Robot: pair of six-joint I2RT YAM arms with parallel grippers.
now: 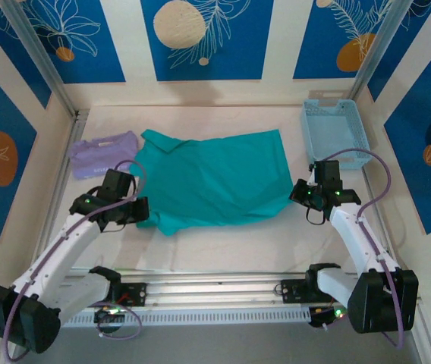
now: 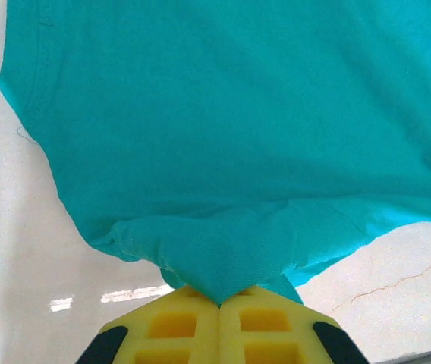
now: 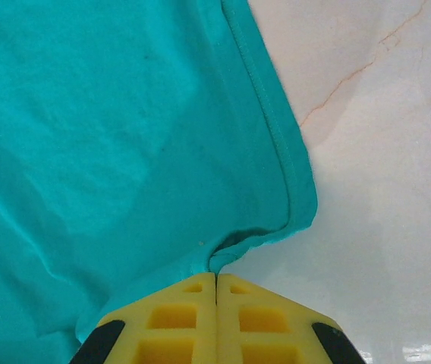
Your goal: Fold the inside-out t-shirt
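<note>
While under t-shirt (image 1: 215, 178), pale tabletop (image 1: 223, 244); blue walls (image 1: 208, 45).

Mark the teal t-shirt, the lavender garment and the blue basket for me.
teal t-shirt (image 1: 215, 178), top view, middle of its spread body.
lavender garment (image 1: 103, 154), top view, its centre.
blue basket (image 1: 335, 130), top view, bare inside floor.

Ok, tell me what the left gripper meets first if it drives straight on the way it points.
The t-shirt: the left gripper is shut on its edge, and more cloth seems to lie spread straight ahead.
</note>
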